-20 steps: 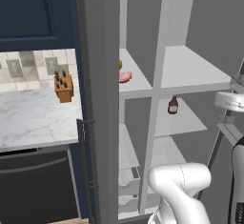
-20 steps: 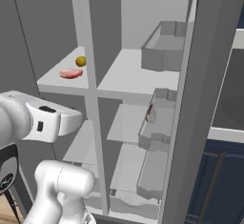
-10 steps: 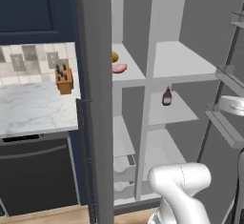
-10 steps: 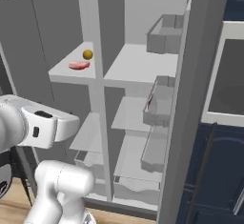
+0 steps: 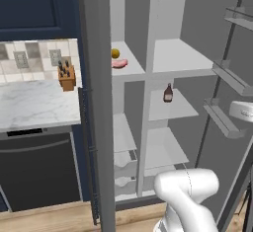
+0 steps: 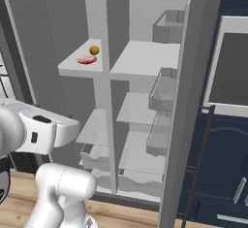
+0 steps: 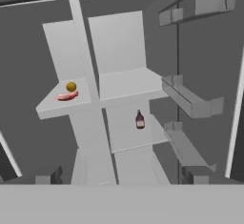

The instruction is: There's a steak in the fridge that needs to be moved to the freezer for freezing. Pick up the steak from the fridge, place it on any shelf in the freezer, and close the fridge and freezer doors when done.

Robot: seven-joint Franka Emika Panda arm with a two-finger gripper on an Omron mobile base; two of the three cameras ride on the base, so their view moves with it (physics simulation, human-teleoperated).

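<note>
Unit open, both sections showing white shelves. Narrow left section: top shelf (image 5: 129, 68) carries the steak (image 5: 119, 63) near its front edge, with a small round yellow fruit (image 5: 115, 53) just behind it, close but whether touching can't be told. Same pair in the hand view, steak (image 7: 67, 96) in front of fruit (image 7: 71, 86). Wide right section: top shelf (image 5: 180, 58) bare; the shelf below (image 5: 170, 106) holds one dark brown bottle (image 5: 168, 93), upright, away from the divider. White drawers (image 5: 125, 159) sit low in the narrow section. Left of the unit, marble tabletop (image 5: 34, 102) carries a wooden knife block (image 5: 65, 76) at its far right.
</note>
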